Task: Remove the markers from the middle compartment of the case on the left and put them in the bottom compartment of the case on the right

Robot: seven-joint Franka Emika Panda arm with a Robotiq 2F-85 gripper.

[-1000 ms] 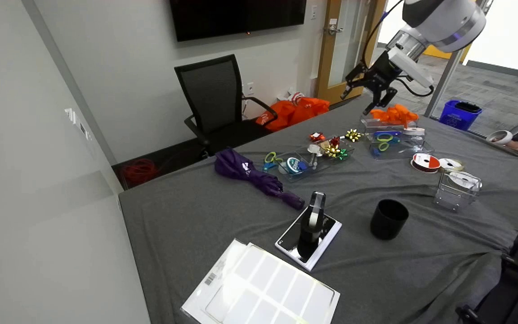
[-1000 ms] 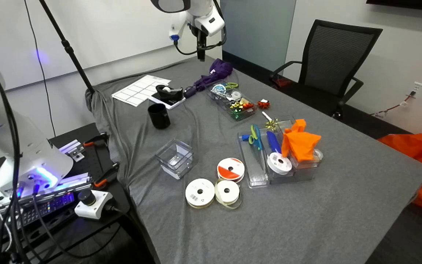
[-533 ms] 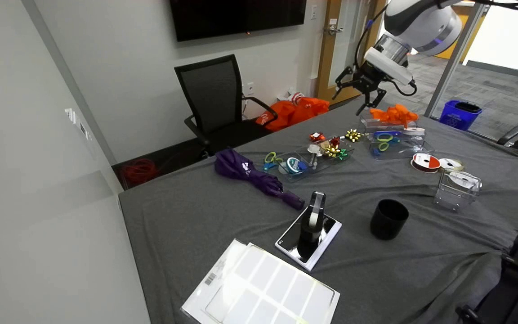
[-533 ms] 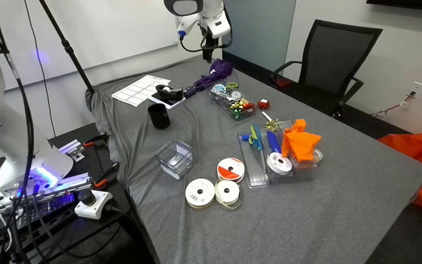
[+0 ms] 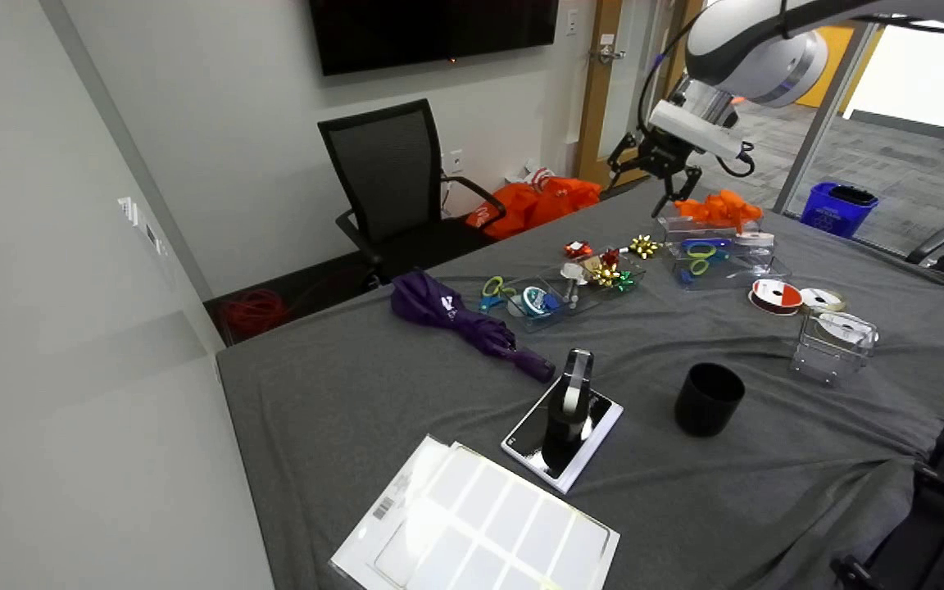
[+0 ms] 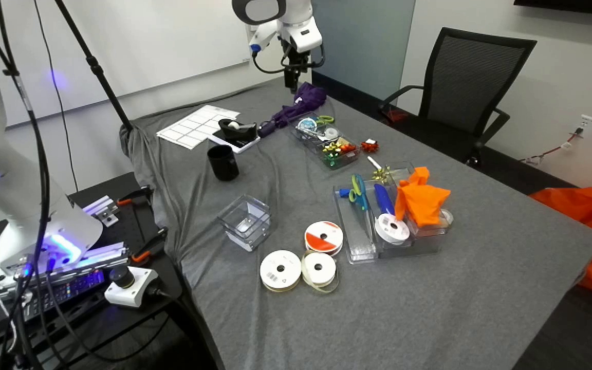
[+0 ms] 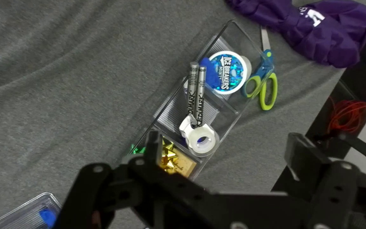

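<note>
Two silver markers [image 7: 192, 87] lie side by side in the middle compartment of the left clear case [image 7: 174, 111], their upper ends over the divider. A white tape roll [image 7: 202, 140] covers their lower ends. The compartment above holds a mint tin [image 7: 229, 73]; the one below holds bows and a tan box. The case also shows in an exterior view [image 6: 346, 163]. The right clear case [image 6: 357, 236] holds scissors, a spool and orange cloth; its corner shows in the wrist view [image 7: 14, 213]. My gripper [image 7: 226, 143] is open and empty, high above the table, also in an exterior view [image 5: 637, 195].
A purple umbrella [image 6: 296, 108] and scissors [image 7: 265, 82] lie beside the left case. A black cup [image 6: 223, 163], a black tape dispenser [image 6: 239, 132], a small clear box [image 6: 247, 226] and ribbon spools [image 6: 280, 270] stand on the table. A loose red bow [image 6: 369, 146] lies beside the left case.
My arm has swung over the table, with the gripper moving left in an exterior view, then slowing and lowering slightly. A hand with a tape roll at the table's edge has withdrawn.
</note>
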